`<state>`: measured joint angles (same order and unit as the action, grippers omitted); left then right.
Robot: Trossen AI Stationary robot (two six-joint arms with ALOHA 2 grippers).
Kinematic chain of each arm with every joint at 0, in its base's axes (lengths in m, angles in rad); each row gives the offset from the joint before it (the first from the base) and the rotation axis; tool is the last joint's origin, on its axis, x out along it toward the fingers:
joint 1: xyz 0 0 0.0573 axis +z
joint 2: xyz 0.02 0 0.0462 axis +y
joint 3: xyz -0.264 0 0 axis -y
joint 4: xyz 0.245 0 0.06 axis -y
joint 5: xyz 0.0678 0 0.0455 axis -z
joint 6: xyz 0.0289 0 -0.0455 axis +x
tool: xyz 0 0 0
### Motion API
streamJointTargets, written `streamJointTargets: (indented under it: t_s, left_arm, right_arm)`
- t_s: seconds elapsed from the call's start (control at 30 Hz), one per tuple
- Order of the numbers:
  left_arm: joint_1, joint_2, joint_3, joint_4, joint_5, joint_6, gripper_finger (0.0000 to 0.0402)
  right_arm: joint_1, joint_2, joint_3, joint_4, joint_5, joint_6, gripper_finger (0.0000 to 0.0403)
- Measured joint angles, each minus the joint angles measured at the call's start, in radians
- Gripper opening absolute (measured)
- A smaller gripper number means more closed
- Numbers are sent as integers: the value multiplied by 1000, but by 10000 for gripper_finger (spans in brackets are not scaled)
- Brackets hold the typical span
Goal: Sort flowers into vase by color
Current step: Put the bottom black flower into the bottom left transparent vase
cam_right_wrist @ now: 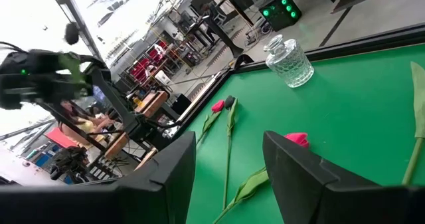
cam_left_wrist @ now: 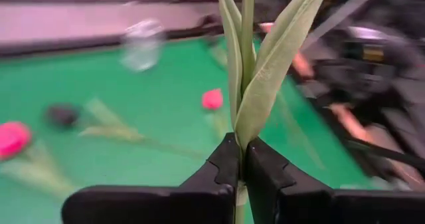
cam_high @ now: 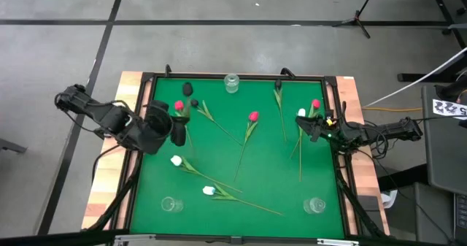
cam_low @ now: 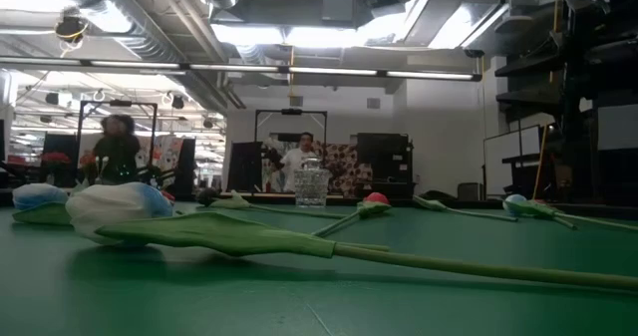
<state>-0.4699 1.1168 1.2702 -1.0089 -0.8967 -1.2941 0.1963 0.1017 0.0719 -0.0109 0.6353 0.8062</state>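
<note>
Artificial tulips lie flat on the green table: pink heads, white heads, and black heads. My left gripper is at the table's left side, shut on one more tulip, whose head is black. My right gripper hangs open at the right side beside the white and pink tulips, with nothing between its fingers. The low view shows a white tulip up close and my right gripper. My left gripper pinches the tulip's thin green stem and the base of its long leaves between its two shut fingers. The stem and leaves run straight on past the fingertips and out of the picture. The table shows beyond them.
Three small glass vases stand on the table: one at the middle of the far edge, one near the near-left corner, one near the near-right corner. A raised dark rim frames the table. People stand in the room beyond.
</note>
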Motion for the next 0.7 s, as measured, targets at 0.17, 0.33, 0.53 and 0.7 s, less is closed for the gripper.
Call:
streamJointTargets:
  t_s: [0.17,0.33,0.53,0.7]
  left_arm:
    - [-61,0,13,360,-4,414,11]
    - [-178,0,13,527,-31,661,5]
    - [-383,7,13,491,-235,589,5]
    - [-546,30,13,617,-363,595,4]
  right_arm:
    - [0,0,0,0,0,4,177]
    - [0,0,0,1,0,58,177]
    - [0,0,0,2,0,76,177]
    - [0,0,0,2,0,79,177]
